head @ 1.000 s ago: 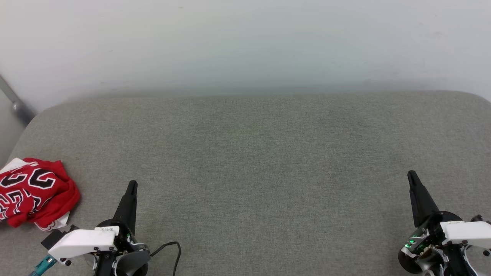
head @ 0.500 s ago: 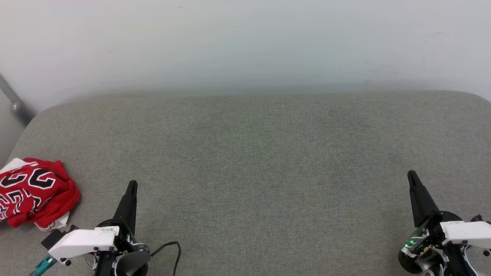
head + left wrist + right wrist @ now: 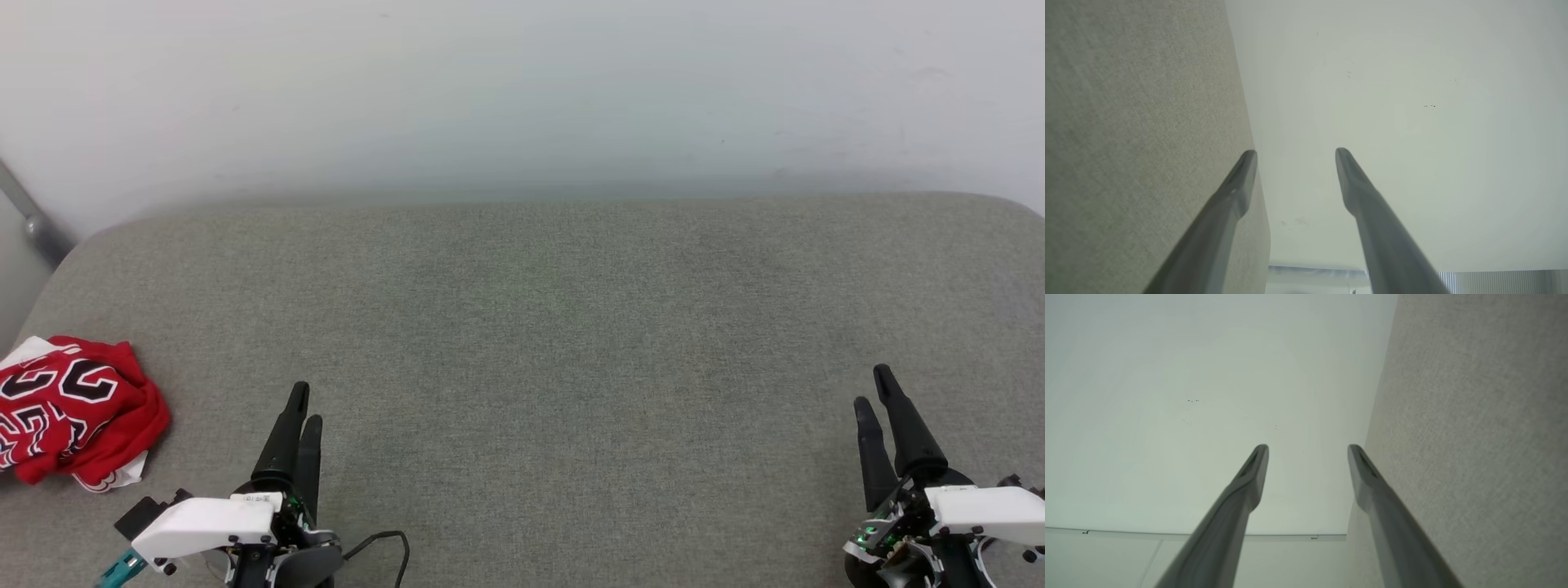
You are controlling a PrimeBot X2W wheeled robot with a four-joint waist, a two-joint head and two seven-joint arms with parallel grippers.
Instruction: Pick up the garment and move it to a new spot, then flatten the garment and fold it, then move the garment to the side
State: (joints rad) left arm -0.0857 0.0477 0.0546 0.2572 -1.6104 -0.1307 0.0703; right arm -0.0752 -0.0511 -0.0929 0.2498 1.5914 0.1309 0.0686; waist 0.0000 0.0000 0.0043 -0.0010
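Garment [image 3: 72,408] unmoved, apparently bunched, far left; left gripper [image 3: 307,404] and right gripper [image 3: 870,387], previously closed, now spread wide.

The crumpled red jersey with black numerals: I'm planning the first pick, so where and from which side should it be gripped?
The red jersey lies bunched at the left edge of the grey fabric cushion. Probably grip the bulging fold on its right side, from above, with the nearby open left gripper.
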